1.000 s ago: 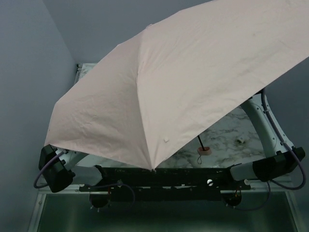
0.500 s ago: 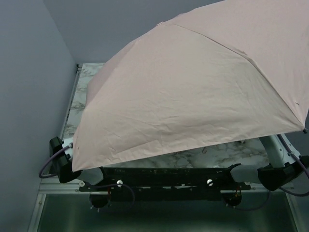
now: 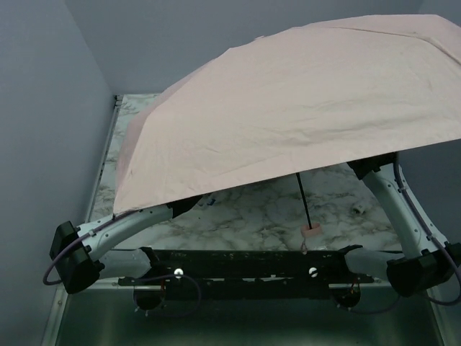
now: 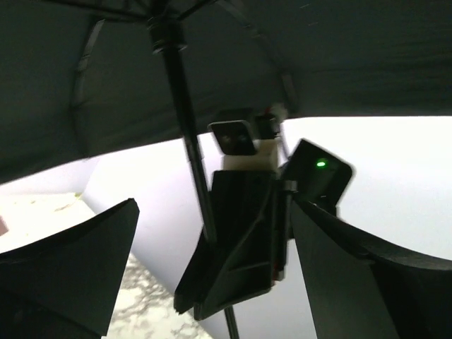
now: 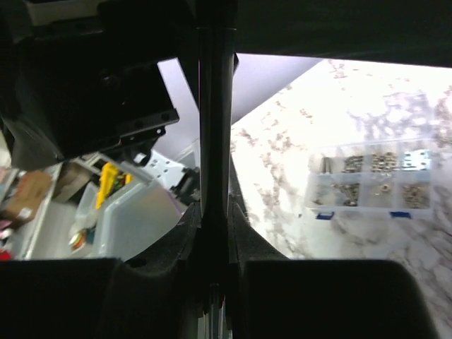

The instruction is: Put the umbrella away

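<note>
The umbrella's pale pink canopy (image 3: 302,108) is spread open and covers most of the top view, hiding both grippers there. Below it the slim dark shaft (image 3: 302,198) slants down to the small pink handle (image 3: 311,232), just above the table's near edge. In the right wrist view my right gripper (image 5: 215,208) is shut on the shaft (image 5: 215,106). My left gripper (image 4: 215,212) is open, its fingers (image 4: 78,268) set wide on either side of the shaft (image 4: 185,127) and of the right gripper (image 4: 240,240), touching neither.
The marble table (image 3: 245,216) runs under the canopy. A small white object (image 3: 358,210) lies at the right, beside the right arm (image 3: 392,202). A clear compartment box of metal parts (image 5: 371,180) lies on the table. A clear bin (image 5: 127,226) stands beyond the edge.
The left gripper has opened and let go of the shaft, and the right gripper has shut on it. The canopy has swung up and flatter, so the shaft and handle show again.
</note>
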